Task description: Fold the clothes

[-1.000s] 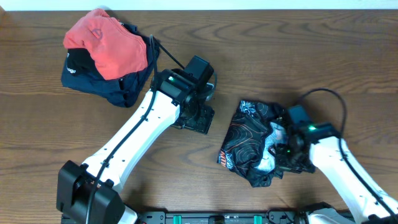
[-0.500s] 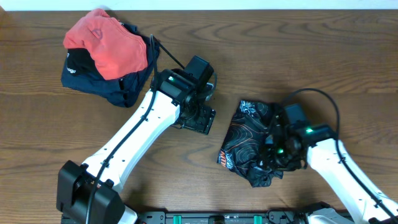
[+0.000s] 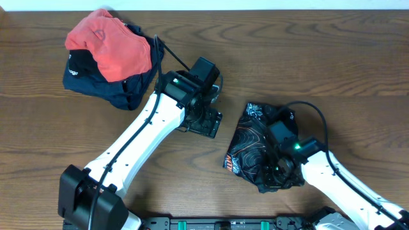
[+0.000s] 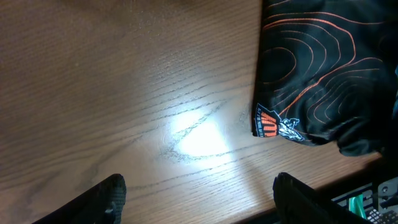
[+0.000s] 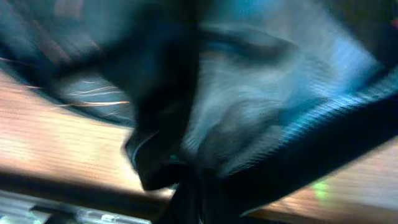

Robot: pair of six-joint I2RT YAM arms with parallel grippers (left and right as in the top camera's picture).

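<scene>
Since a second ago the right gripper (image 3: 273, 171) has slid in from the far edge of the jersey (image 3: 250, 145) and now sits over the middle of the crumpled cloth; the left arm has hardly shifted. The right jaws are clenched on a fold of the jersey. In the right wrist view, blurred black and pale cloth (image 5: 249, 112) fills everything ahead of the jaws and gathers into a tight bunch right at them.

The left gripper (image 4: 200, 194) hangs released, its two fingertips (image 4: 107, 194) wide apart with only bare table (image 4: 124, 93) between them. From these jaws the jersey (image 4: 323, 68) lies ahead and off to one side, apart from both fingers, its orange-lined corner with a small logo nearest.

Behind the left gripper (image 3: 206, 122), well away from its jaws, a red garment (image 3: 108, 41) lies heaped on a navy garment (image 3: 112, 89).
</scene>
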